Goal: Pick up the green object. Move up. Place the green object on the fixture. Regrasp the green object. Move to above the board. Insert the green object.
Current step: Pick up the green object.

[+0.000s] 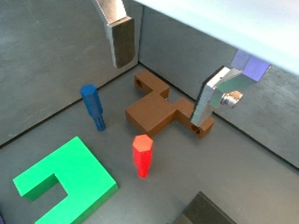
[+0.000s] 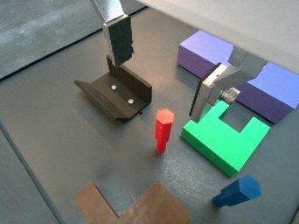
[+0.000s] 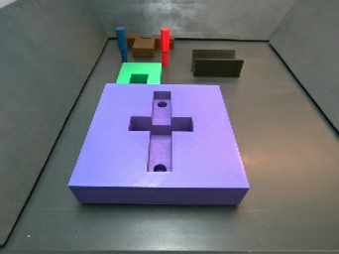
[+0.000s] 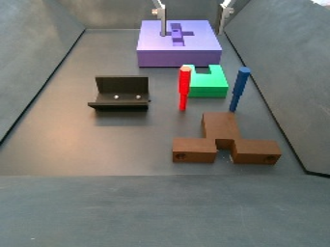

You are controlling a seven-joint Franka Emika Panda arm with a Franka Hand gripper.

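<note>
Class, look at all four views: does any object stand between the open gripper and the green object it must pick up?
Nothing visible does. The gripper hangs empty and open, above the floor. The green object lies flat below it, its top uncovered. The red peg stands close beside it, apart, so a descent should keep clear of it.

Dark grey matte floor point(image 4: 77, 125), sloped grey walls point(image 3: 54, 40) around; soft even light.

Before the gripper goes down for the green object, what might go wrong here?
1. The gripper is open and empty, high above the floor. The red peg stands upright close beside the green object, so a finger may knock it over on the descent.
2. The blue peg also stands right by the green object, leaving little room there.
3. The green object lies close against the purple board, so that side may be hard to enter.
</note>
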